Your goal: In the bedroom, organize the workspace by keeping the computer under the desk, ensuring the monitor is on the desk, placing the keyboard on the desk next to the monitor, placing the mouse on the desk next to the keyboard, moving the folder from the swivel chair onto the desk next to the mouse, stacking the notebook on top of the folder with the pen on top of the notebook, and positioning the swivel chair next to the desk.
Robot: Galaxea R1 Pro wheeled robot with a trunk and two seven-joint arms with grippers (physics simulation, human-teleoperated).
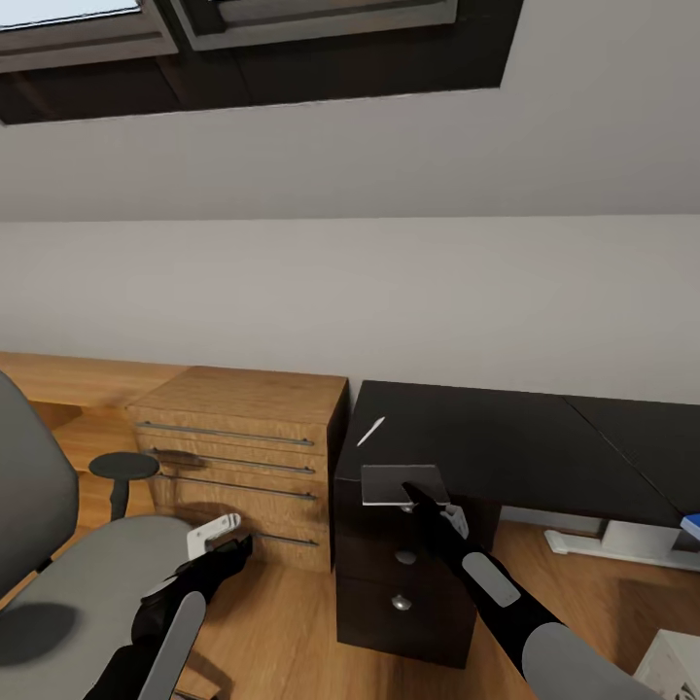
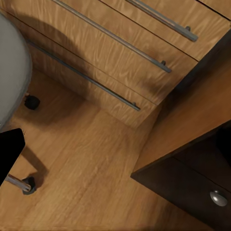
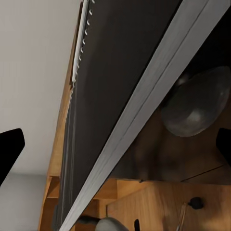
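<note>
Reaching over the black surface (image 1: 506, 437), the right tool (image 1: 413, 496) is open at the dark notebook's front edge. Just behind lies the white pen (image 1: 370, 431). Beside the swivel chair (image 1: 97, 564), the left tool (image 1: 228, 544); cannot tell its state.

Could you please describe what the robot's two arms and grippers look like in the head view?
Both arms are black with elongated light-grey panels along the forearms and grey rounded shells nearer the body. The left gripper has black jaws behind a white bracket-like part. The right gripper is slim and black, with a small white fitting at the wrist. No loose cables or markings show.
</note>
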